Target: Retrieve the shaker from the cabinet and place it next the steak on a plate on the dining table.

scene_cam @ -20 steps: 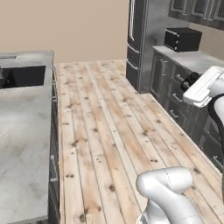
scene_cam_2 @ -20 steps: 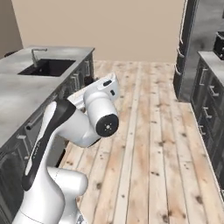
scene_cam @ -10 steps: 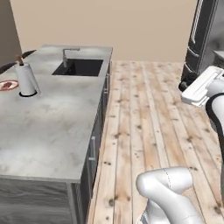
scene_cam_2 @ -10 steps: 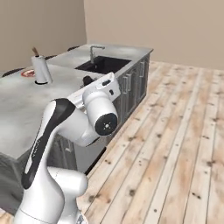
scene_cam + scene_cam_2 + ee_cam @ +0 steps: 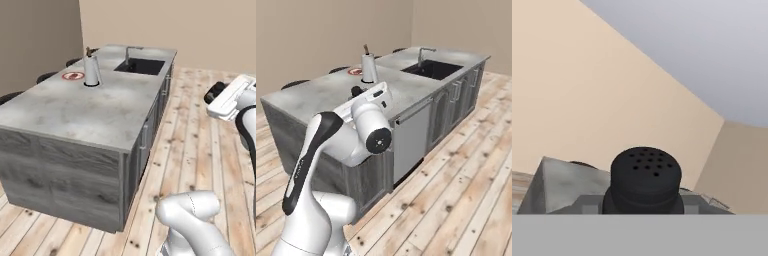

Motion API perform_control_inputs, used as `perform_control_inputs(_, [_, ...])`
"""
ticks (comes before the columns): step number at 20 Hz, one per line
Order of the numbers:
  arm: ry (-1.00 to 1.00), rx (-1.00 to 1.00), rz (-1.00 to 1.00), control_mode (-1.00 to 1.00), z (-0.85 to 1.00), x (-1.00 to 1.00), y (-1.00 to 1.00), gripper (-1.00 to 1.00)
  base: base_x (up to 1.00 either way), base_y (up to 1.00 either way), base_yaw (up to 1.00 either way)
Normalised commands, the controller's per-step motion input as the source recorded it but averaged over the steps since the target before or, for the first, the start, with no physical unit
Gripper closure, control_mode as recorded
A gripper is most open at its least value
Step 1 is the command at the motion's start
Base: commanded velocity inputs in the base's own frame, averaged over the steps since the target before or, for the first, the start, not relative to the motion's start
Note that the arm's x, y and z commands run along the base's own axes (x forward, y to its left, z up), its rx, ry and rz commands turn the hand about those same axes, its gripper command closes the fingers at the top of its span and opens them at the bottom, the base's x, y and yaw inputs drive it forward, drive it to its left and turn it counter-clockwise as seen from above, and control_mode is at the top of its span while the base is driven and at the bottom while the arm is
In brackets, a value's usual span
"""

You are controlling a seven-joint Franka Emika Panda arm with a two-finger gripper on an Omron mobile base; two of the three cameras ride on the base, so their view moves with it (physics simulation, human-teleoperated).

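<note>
Shaker (image 5: 645,182) first: the small black bottle sits clamped in the claw (image 5: 643,210), its round perforated cap turned straight at the hand camera and the fingertips showing on either side of it. From the right base view I catch its dark cap (image 5: 357,91) poking out past the white hand, up near the front corner of the bench.

Arm pose: it rises from the base, a black-sleeved upper link leaning up and forward, then folds at a big white joint with a dark round cap. From there the hand lies nearly level, reaching out toward the near end of the bench (image 5: 90,112), which is the long island with the mottled grey stone top and grey wood-grain sides. In the left base view the hand hangs high at the right edge, over the plank floor (image 5: 195,145), with the dark shaker end (image 5: 215,92) pointing left toward the island. The claw is carried well above bench height and apart from the stone top.

Far along the bench stands a tall white paper towel roll (image 5: 91,70) with a brown tip. Just beside it, toward the wall side, lies the plate (image 5: 73,76) with its orange-red rim, the reddish steak (image 5: 73,76) on it. Beyond them a black sink (image 5: 140,66) and tap (image 5: 131,50) sit in the stone.
</note>
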Motion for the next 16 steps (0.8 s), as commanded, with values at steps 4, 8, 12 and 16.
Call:
perform_control_inputs(4, [0.00,0.00,0.00,1.00,0.00,0.00,0.00,1.00,-0.23,0.99,0.35])
perform_control_inputs(8, [0.00,0.00,0.00,1.00,0.00,0.00,0.00,1.00,0.23,1.00,0.28])
perform_control_inputs(12, [0.00,0.00,0.00,1.00,0.00,0.00,0.00,1.00,0.70,1.00,0.22])
perform_control_inputs(16, [0.00,0.00,0.00,1.00,0.00,0.00,0.00,1.00,0.96,1.00,0.17])
